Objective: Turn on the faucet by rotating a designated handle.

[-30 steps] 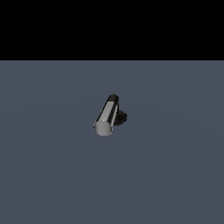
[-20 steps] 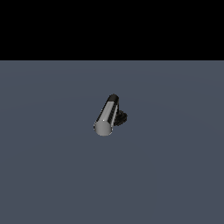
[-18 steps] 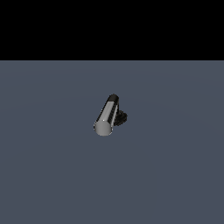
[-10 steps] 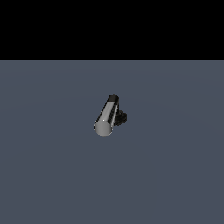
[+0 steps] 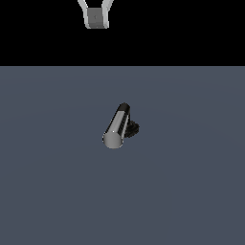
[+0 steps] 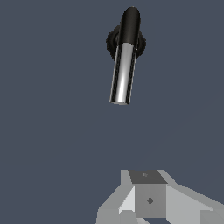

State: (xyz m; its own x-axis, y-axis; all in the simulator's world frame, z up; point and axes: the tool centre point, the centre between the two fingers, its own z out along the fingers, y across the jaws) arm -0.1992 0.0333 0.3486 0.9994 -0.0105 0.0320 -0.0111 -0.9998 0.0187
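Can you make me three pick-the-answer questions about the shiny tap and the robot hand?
1. Where is the gripper in the exterior view?
A. above the handle, apart
B. touching it
C. below it

2. What colour is the faucet's base?
A. red
B. black
C. white

3. Is the gripper holding anything?
A. the handle
B. the base
C. nothing

Answers: 1 A, it sits at the top edge, far from the handle. 2 B, the round base looks black. 3 C, the wrist view shows the gripper well short of the handle.
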